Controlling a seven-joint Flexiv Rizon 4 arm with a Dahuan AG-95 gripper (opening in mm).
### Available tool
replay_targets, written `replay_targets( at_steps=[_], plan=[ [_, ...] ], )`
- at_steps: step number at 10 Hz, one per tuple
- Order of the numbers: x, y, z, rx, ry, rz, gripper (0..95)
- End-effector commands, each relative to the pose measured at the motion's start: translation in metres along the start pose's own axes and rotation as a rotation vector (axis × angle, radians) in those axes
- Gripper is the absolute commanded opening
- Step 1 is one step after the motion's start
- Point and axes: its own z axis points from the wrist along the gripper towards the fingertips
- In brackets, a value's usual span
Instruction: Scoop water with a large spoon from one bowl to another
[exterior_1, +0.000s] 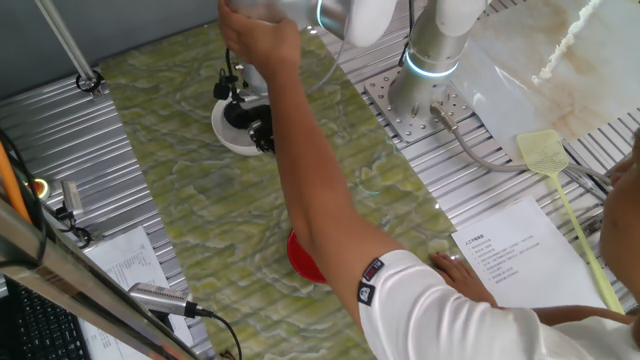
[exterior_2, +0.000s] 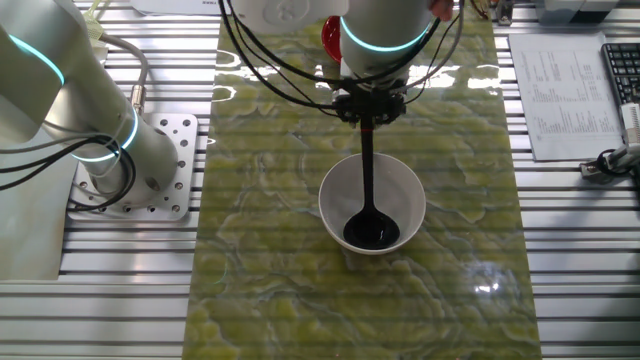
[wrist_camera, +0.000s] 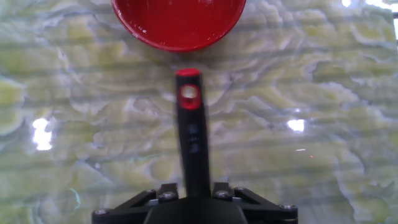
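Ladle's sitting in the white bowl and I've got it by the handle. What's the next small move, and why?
Probably lift straight up, keeping the scoop level. The ladle has its scoop at the bottom of the white bowl, and the hand is shut on the handle. The red bowl lies across the mat, so the scoop must clear the white rim before any travel. A person's arm reaches over the mat; move slowly.

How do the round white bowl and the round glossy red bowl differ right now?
The round white bowl holds the black ladle's scoop; the round glossy red bowl has nothing in it. The white bowl sits just beside the gripper; the red one lies farther along the mat, beyond the ladle's red tip. Both are round and rest on the green mat.
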Motion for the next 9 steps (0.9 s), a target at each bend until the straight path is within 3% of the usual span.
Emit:
replay_targets(
  at_steps=[1, 2, 9],
  plan=[
    [-0.002, 0.000, 0.002, -0.003, -0.005, -0.004, 19.0],
    [-0.002, 0.000, 0.001, 0.001, -0.008, -0.008, 0.0],
    [-0.006, -0.008, -0.013, 0.004, -0.006, -0.053, 0.0]
  ],
)
